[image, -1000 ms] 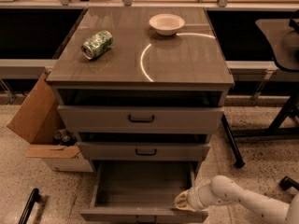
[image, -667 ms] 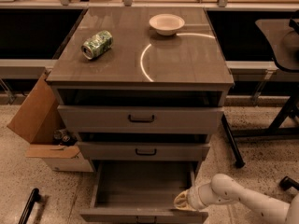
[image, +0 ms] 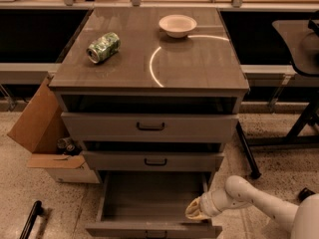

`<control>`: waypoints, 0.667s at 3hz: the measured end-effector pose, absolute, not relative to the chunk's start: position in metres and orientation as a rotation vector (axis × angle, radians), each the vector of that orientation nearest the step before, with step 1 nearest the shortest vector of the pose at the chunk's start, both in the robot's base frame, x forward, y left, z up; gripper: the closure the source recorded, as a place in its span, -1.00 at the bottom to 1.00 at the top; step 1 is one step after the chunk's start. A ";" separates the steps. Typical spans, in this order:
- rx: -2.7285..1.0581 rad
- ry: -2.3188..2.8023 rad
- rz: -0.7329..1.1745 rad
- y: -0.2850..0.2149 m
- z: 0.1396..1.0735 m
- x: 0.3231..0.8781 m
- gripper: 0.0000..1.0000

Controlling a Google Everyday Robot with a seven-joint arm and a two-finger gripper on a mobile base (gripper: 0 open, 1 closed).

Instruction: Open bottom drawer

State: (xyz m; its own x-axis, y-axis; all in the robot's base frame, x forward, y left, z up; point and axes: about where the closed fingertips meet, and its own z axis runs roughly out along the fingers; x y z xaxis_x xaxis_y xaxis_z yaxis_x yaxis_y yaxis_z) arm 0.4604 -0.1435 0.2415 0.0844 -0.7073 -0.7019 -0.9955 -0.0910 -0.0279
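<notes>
Well, the grey bottom drawer (image: 149, 199) is pulled out, just left of the end effector (image: 198, 210), which has just let go and is opening.

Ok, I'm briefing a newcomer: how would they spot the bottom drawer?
Find the grey cabinet with a can on top. The bottom drawer, lowest of three, has the hand at its right front corner. Unlike the two above, it's pulled open.

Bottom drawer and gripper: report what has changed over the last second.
The gripper has opened and risen slightly. The bottom drawer stays pulled out, and the gripper stays at its front right corner, inside the right wall. The green can and white bowl on the cabinet top have not moved.
</notes>
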 end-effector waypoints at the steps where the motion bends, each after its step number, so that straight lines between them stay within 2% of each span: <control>1: -1.868 1.674 0.773 -0.151 0.251 0.468 -0.77; 2: -1.872 1.696 0.780 -0.161 0.259 0.473 -1.00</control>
